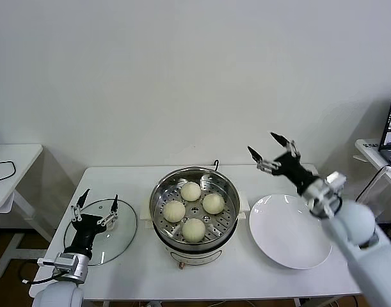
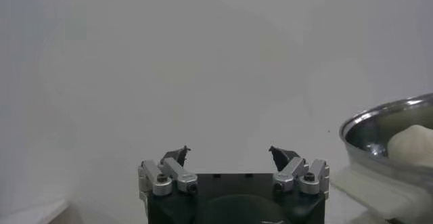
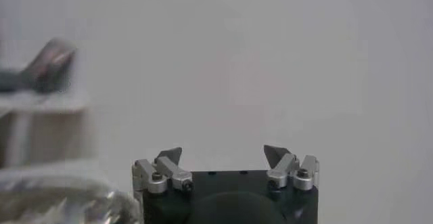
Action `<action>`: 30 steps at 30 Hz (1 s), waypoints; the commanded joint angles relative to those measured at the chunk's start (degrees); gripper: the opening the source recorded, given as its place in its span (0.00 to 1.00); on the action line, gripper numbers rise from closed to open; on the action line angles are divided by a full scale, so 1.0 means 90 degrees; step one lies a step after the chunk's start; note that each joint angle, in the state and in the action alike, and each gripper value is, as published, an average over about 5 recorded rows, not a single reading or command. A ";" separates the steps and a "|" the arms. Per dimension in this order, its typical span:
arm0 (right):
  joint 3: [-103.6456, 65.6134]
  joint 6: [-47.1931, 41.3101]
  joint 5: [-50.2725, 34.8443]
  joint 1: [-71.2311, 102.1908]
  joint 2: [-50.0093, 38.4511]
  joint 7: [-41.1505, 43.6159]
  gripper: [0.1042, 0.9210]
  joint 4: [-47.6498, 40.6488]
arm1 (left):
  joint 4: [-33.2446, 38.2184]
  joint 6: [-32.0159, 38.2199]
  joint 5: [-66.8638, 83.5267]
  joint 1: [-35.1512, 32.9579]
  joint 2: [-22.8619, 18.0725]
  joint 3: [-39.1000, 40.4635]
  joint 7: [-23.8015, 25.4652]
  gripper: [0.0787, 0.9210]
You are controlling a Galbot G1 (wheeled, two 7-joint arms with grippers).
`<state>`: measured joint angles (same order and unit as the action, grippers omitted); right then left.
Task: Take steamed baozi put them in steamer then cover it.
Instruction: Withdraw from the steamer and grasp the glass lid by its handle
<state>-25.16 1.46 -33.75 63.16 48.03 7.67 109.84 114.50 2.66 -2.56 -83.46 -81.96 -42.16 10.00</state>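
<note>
All four steamed baozi (image 1: 193, 210) sit in the steamer (image 1: 228, 192); the cover (image 1: 122, 230) lies left, under the empty, spread left gripper (image 1: 99, 201); right gripper (image 1: 272, 148) gapes empty, far-right; covering remains.

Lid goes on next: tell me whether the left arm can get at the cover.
Probably yes: the left gripper hangs open right above the cover, which lies flat on the table, nothing between them.
</note>
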 commanded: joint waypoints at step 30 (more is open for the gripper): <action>-0.0526 0.2630 0.1943 0.3027 0.2918 -0.1441 0.88 -0.0155 | -0.3132 0.3121 -0.8678 0.0113 0.0832 -0.0591 -0.3049 0.88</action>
<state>-29.96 23.56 -17.50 89.44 72.17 -4.52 110.28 98.08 22.52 -47.95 -84.20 -76.56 -45.26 -5.13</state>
